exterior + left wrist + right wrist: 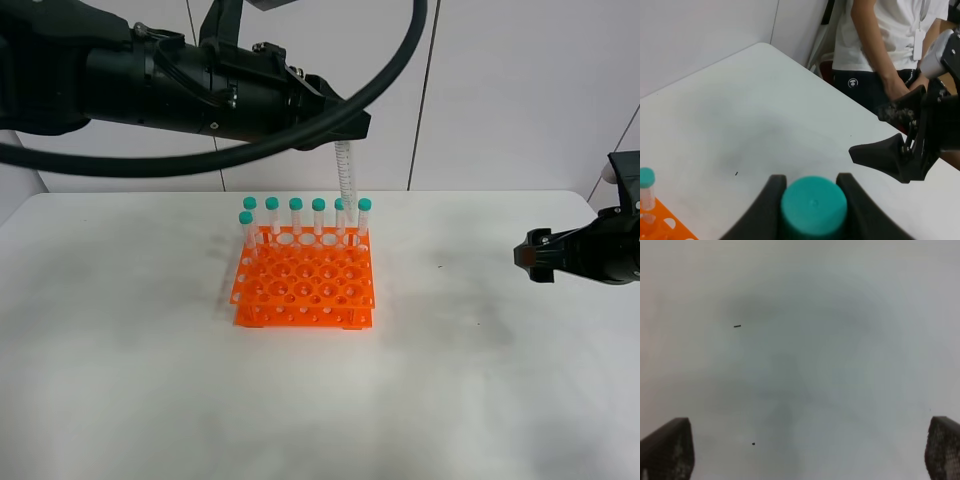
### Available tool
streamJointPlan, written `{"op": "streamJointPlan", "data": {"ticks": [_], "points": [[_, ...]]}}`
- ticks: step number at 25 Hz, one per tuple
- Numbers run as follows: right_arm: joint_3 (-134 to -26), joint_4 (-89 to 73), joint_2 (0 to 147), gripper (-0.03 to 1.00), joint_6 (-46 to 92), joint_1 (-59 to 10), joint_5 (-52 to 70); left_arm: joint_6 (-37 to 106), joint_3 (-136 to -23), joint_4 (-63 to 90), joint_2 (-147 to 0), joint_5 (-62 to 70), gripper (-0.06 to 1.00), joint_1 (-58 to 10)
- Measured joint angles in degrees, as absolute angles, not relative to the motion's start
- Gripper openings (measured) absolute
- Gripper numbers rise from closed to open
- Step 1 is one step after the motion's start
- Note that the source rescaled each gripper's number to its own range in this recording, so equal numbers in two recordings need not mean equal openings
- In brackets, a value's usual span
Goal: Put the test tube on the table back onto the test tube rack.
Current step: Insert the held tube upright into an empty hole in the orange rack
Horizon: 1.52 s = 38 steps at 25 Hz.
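Observation:
My left gripper (349, 135) is shut on the test tube (346, 175), which hangs upright with its tip just above the back row of the orange test tube rack (305, 285), near its right end. In the left wrist view the tube's teal cap (813, 206) sits between the black fingers (771, 200) of the left gripper (811, 178). Several teal-capped tubes (296, 215) stand in that back row. My right gripper (522, 257) hovers open and empty above the table (150, 350) to the right of the rack. The right gripper (805, 450) shows only bare table (805, 340) between its fingertips (667, 450).
A corner of the rack (665, 227) with one capped tube (646, 178) shows in the left wrist view. A person in a white shirt (890, 30) stands beyond the table's right edge, behind the right arm (910, 150). A black cable (400, 60) loops over the left arm.

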<state>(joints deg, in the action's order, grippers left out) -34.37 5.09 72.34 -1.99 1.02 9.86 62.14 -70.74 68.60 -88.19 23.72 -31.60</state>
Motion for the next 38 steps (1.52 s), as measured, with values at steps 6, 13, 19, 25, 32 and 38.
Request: {"op": "streamJointPlan", "data": {"ticks": [6, 13, 19, 25, 32, 38], "points": [[-34.7, 5.7, 66.8, 1.00, -2.0, 1.0, 14.4, 62.1, -70.7, 68.6, -88.2, 23.7, 0.00, -31.6], [-39.4, 9.5, 51.8, 1.00, -2.0, 1.0, 31.2, 62.1, -70.7, 68.6, -88.2, 23.7, 0.00, -31.6], [-42.6, 10.5, 37.2, 1.00, -3.8, 1.0, 45.4, 62.1, -70.7, 68.6, -88.2, 23.7, 0.00, -31.6], [-42.7, 8.9, 25.0, 1.00, -4.8, 1.0, 55.5, 62.1, -70.7, 68.6, -88.2, 23.7, 0.00, -31.6], [-42.7, 7.8, 18.3, 1.00, -4.8, 1.0, 62.9, 62.1, -70.7, 68.6, -88.2, 23.7, 0.00, -31.6], [-40.9, 6.5, 14.5, 1.00, -5.0, 1.0, 63.6, 62.1, -70.7, 68.6, -88.2, 23.7, 0.00, -31.6]]}}
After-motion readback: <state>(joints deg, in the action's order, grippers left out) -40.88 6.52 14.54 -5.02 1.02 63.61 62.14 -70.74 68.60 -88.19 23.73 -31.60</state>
